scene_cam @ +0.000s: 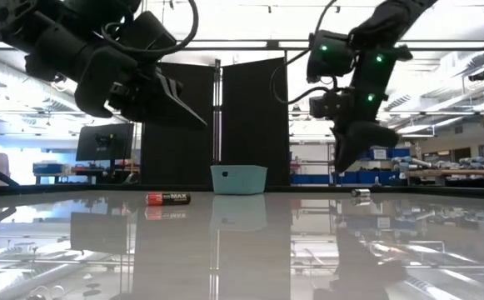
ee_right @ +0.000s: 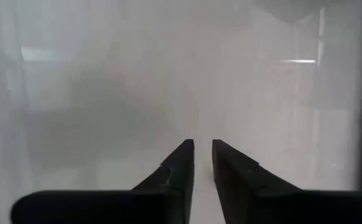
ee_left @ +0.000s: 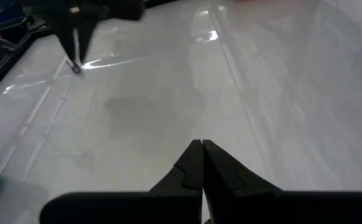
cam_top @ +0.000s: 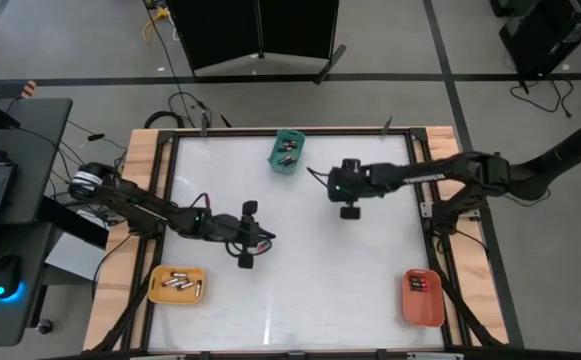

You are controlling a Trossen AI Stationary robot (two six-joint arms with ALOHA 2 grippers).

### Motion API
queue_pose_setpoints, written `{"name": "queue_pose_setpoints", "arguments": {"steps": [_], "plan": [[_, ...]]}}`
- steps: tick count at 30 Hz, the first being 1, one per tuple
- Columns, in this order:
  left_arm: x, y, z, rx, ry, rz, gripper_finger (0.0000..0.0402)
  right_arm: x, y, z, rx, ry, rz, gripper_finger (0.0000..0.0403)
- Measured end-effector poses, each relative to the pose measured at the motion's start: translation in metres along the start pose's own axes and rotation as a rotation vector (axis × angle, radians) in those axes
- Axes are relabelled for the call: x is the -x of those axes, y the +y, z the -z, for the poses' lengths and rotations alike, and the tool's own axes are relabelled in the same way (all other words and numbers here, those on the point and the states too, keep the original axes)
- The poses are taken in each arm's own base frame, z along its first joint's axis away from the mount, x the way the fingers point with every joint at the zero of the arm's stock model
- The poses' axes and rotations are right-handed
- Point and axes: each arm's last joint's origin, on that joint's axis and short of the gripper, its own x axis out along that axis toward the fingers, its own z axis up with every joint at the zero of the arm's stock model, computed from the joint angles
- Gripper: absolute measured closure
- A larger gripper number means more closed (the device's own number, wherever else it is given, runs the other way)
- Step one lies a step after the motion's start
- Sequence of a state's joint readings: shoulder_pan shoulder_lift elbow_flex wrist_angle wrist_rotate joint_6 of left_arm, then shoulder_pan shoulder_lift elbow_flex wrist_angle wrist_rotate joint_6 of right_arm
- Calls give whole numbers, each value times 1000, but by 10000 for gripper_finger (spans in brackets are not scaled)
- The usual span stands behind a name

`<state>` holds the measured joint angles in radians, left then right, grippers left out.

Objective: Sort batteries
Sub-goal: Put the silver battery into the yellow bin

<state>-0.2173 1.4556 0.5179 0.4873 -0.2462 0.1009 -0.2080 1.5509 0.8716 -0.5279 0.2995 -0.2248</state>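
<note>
Both arms are dark, nearly black, built of chunky jointed segments with black cables looped alongside. The right arm's wrist carries small green lights. Each arm ends in a hand of two tapered black fingers, the left hand [ee_left: 202, 163] and right hand [ee_right: 202, 163] alike.

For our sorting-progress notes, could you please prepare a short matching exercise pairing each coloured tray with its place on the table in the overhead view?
Things:
1. teal tray
2. yellow tray
3. orange tray
4. left end effector

Places:
A. near right corner
B. near left corner
C. middle of the far edge
D. over the table, left of centre

Pairs: 1-C, 2-B, 3-A, 4-D
</note>
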Motion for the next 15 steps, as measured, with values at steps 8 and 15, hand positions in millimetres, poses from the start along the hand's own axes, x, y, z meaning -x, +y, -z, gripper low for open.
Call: {"name": "queue_pose_setpoints", "arguments": {"steps": [8, 15], "plan": [[-6, -2, 6, -6, 26, 2, 394, -1, -28, 13, 307, 147, -11, 279], [-6, -2, 7, -7, 31, 3, 394, -5, -46, 28, 302, 220, -56, 252]]}}
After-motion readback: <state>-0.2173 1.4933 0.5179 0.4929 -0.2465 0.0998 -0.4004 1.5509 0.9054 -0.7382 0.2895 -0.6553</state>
